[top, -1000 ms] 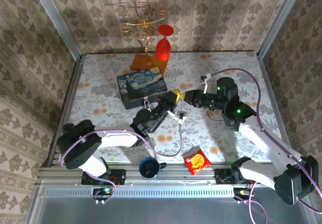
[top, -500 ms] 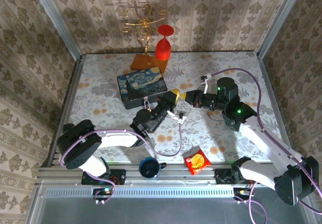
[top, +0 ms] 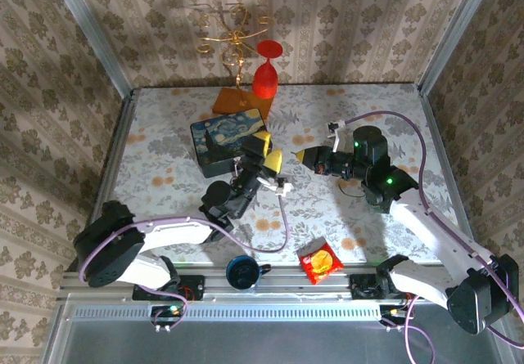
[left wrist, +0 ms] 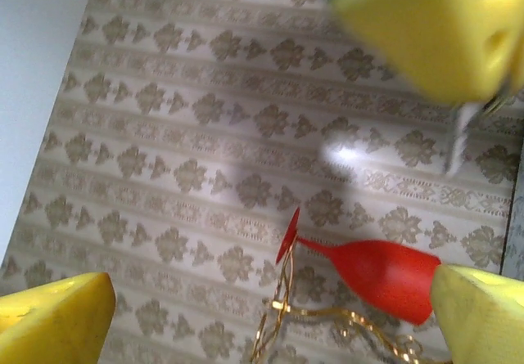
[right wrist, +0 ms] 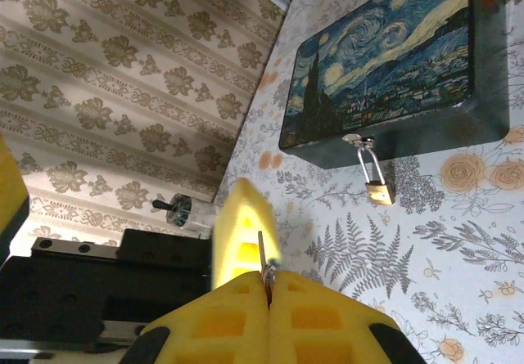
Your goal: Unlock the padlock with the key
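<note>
The small brass padlock hangs by its silver shackle from the clasp on the front of the painted dark-blue box. My right gripper is shut on the key, whose thin blade sticks out past the yellow pads, pointing towards the box. It hovers right of the box, apart from the padlock. My left gripper stands open with nothing between its fingers, just in front of the box. In the left wrist view the right gripper's yellow pad shows with the key below it.
A red goblet hangs on a gold wire stand with an orange base at the back. A dark-blue cup and a red snack packet lie near the front edge. Papered walls close in the table.
My left gripper has opened and drawn back left towards the box. My right gripper has shut fully on the key and stays right of the box.
</note>
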### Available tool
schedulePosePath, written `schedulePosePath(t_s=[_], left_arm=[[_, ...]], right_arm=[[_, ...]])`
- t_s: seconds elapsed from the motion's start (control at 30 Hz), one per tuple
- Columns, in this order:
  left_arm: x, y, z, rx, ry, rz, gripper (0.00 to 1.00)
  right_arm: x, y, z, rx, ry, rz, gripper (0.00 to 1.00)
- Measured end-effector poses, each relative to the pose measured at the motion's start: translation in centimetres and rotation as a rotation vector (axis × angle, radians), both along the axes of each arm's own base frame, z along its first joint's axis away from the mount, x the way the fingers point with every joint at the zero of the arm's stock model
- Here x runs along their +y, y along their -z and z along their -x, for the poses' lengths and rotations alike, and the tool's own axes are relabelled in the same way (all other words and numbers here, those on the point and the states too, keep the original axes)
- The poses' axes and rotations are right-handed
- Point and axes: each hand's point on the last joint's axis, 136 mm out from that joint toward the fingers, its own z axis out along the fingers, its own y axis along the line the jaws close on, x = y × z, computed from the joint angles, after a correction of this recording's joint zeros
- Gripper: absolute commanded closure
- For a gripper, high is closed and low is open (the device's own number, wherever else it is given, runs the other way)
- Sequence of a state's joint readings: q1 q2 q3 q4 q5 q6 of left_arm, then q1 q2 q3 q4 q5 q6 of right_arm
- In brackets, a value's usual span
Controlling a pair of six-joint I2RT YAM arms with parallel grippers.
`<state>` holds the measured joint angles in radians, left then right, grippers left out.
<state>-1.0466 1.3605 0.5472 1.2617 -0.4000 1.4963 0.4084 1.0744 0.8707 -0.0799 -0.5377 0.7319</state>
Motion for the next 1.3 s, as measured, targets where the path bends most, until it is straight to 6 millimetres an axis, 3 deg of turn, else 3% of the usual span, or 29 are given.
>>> schedulePosePath(t_s=[0.17, 0.33, 0.43, 0.5, 0.67, 0.83, 0.93, 1.13, 1.3], left_arm=[[5.4, -1.9, 0.5, 0.138, -0.063, 0.279, 0.0], [12.9, -3.7, -0.1, 0.425, -0.095, 0.752, 0.0], [16.8, -3.2, -1.3, 0.594, -0.126, 1.025, 0.05], [18.2, -1.9, -1.8, 0.706, -0.155, 1.164, 0.1], [17.0, 4.8, -2.5, 1.016, -0.254, 1.309, 0.11], [14.8, 12.5, -2.5, 1.256, -0.386, 1.327, 0.08], [14.2, 16.1, -2.5, 1.337, -0.477, 1.304, 0.07], [13.3, 21.3, -2.8, 1.418, -0.629, 1.209, 0.06], [12.2, 23.7, -3.7, 1.45, -0.701, 1.143, 0.11]], right_arm=[[-0.7, 0.1, -0.5, -0.007, 0.04, 0.01, 1.0], [-1.4, 0.8, -1.0, -0.003, 0.083, 0.04, 1.0], [-1.8, 1.5, -1.2, 0.004, 0.107, 0.067, 1.0], [-2.1, 2.1, -1.3, 0.014, 0.122, 0.084, 1.0], [-2.6, 4.9, -1.3, 0.067, 0.144, 0.13, 1.0], [-2.8, 7.7, -1.2, 0.121, 0.145, 0.174, 1.0], [-2.8, 8.7, -1.2, 0.144, 0.141, 0.189, 1.0], [-2.8, 10.1, -1.2, 0.169, 0.137, 0.199, 1.0], [-2.8, 10.7, -1.1, 0.173, 0.138, 0.2, 1.0]])
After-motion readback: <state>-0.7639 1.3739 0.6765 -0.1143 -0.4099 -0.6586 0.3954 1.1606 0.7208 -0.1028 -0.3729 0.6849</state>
